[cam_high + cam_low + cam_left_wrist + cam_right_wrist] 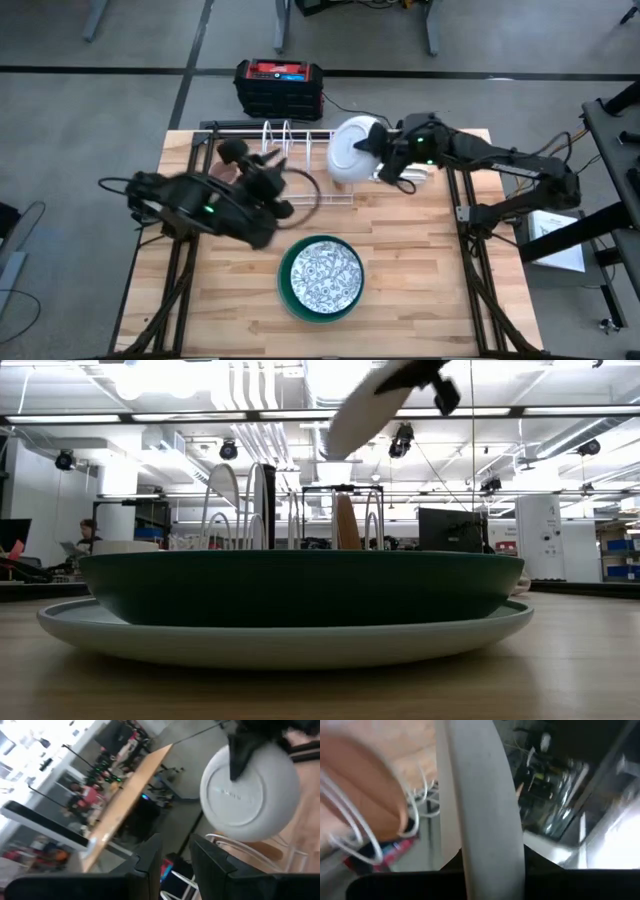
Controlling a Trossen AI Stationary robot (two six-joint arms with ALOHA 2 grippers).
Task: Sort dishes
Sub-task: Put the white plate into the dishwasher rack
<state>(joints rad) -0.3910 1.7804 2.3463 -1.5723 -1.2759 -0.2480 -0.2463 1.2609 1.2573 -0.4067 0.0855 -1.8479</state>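
Right gripper pinches white plate by rim, above wire rack; plate stiff, probably slippery, fragile. Left gripper fingers spread.

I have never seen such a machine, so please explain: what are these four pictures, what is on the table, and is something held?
It is a robot with two dark arms at a wooden table. One picture looks down from above, one looks level across the table, and two come from cameras on the arms' wrists. The right gripper holds a white plate on edge above the wire dish rack at the table's far side; its own camera sees the plate's rim close up. The left gripper is empty, near the rack. In front lies a stack: a patterned plate in a dark green bowl, on a pale plate.
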